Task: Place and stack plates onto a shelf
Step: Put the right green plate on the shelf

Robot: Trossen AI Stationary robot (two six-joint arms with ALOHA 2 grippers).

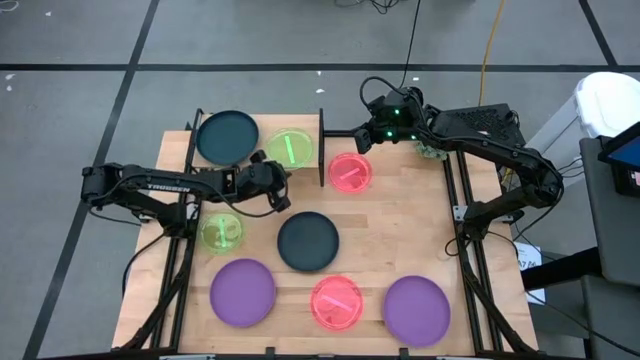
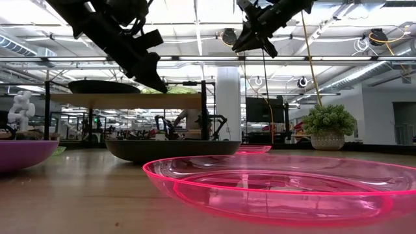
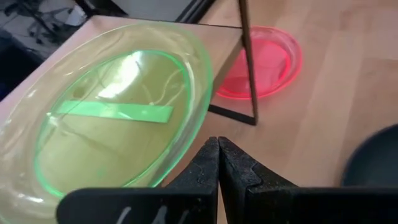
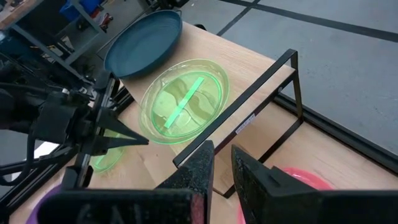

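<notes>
Stretched across the tabletop [image 1: 390, 215] from the left edge: left arm [image 1: 150, 185], "TROSSEN" readable in white on its link, ending in the left gripper [image 3: 217, 163], fingers pressed together with nothing between them, poised just short of the near rim of the green plate [image 3: 106, 118] on the shelf [image 1: 255, 140]. Reaching in from the far right corner: right arm [image 1: 500, 150], bent at the elbow, right gripper [image 4: 222, 163] hanging above the shelf's black end panel [image 4: 242, 106], fingers a narrow slit apart and empty, green lights glowing at its wrist.

On the shelf, ahead of the left fingers: a dark teal plate [image 1: 227, 136] beside the green plate, the two filling the board between its uprights. Just past the end panel, below the right fingers: a pink plate [image 1: 351, 172] on bare wood.

Behind the left fingers, toward the near edge: two purple plates [image 1: 243, 292], [image 1: 416, 309], a second dark plate [image 1: 308, 241], a second pink plate [image 1: 337, 302], a smaller green plate [image 1: 221, 232] under the left arm. Open wood between the dark plate and the right edge.

A small white label [image 4: 244, 127] on the end panel, print too small to read.
</notes>
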